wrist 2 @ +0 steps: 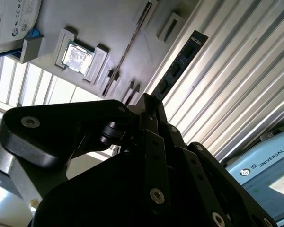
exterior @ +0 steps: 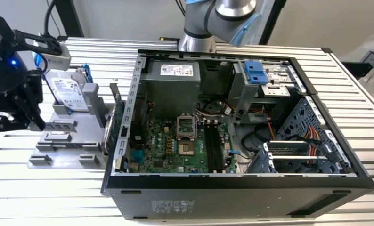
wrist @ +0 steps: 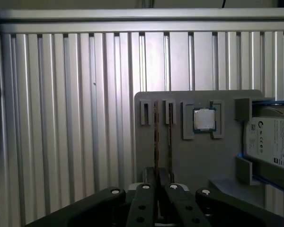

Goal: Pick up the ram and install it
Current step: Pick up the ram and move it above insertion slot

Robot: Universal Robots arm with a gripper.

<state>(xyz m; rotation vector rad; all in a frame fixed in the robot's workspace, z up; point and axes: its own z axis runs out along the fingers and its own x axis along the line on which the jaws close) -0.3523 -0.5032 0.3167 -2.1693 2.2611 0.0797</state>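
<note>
Jaws of the gripper (wrist 2: 149,103) pinch one end of the ram (wrist 2: 182,59), which juts out against the ribbed table (wrist 2: 236,85) in the second wrist view. Just beside it lies a grey tray (wrist 2: 109,28) holding a processor (wrist 2: 78,56) and a hard drive (wrist 2: 9,19). Farther off, toward the exterior view's right, stands the open computer case (exterior: 237,193).

Black linkage hand (wrist 2: 149,101) with silver screws (wrist 2: 30,122); silver arm (exterior: 234,8) with seemingly light-blue caps (exterior: 245,27).

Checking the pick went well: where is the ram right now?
In the second wrist view the ram is clamped in the gripper, above the ribbed table beside the grey holder.
</note>
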